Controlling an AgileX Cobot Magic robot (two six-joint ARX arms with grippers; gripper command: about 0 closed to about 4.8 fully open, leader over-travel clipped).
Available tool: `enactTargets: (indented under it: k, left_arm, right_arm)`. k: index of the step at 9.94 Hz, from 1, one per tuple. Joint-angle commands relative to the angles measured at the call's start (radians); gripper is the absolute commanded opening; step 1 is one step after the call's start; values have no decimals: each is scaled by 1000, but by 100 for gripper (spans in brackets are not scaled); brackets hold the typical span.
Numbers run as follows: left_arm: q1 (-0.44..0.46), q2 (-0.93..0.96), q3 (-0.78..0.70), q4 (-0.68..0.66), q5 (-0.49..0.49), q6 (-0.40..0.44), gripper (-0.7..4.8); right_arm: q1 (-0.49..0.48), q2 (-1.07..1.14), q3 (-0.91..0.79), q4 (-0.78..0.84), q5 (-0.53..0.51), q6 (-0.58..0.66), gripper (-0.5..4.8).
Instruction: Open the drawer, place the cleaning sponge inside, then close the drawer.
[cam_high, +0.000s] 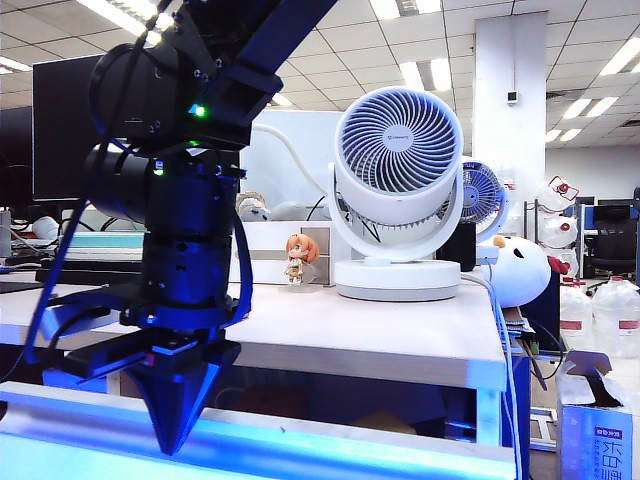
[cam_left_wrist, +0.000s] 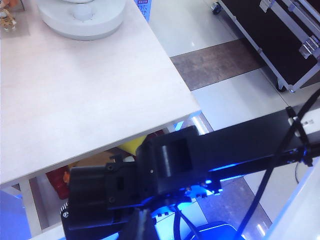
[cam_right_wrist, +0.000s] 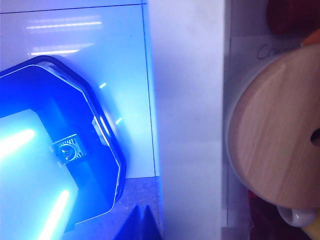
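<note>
Exterior view: a black arm fills the left foreground, judged to be the right arm reaching across. The right gripper (cam_high: 182, 425) points straight down with its fingers pressed together into one wedge, empty, the tip at the glowing rail of the drawer (cam_high: 330, 445) that runs along the lower edge. The step looks like closing: set the tip just outside the rail, then push straight and level, since so wide a drawer may bind if pushed from off-centre. On the desk (cam_high: 400, 345) behind stand a white fan (cam_high: 398, 190) and a small figurine (cam_high: 298, 258), well clear. The cleaning sponge shows in no view. Left wrist view: looking down on the desk corner and the fan's base (cam_left_wrist: 80, 17), the other arm crosses below. A dark wedge at the lower edge is probably the left gripper (cam_left_wrist: 141, 227), but I cannot tell how its jaws stand. Right wrist view: the closed fingertips sit beside the drawer's white top edge (cam_right_wrist: 187, 125). A wooden lid (cam_right_wrist: 275, 135) lies beyond it and a blue-lit housing (cam_right_wrist: 50, 165) on the floor side; the lid could crowd the sponge's spot
</note>
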Motion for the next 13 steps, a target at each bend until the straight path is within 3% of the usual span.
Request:
enactTargets:
  k: [1,5,6,7,9,13]
  left_arm:
    - [0,-2,5,6,4,3,-5]
    - [0,-2,5,-11,2,-1,-5]
    - [0,-2,5,-37,-30,-1,-5]
    - [0,-2,5,-170,-172,8,-5]
    - [0,-2,5,-173,-126,11,-5]
    - [0,-2,5,-172,-126,11,-5]
  right_arm:
    - [-40,3,2,10,29,-5,-2]
    - [-88,34,2,64,109,-12,-2]
    - [-91,35,2,69,113,-12,-2]
    - [-106,35,2,90,132,-13,-2]
    - [-119,35,2,163,219,-12,-2]
    - [-140,32,8,200,261,-12,-2]
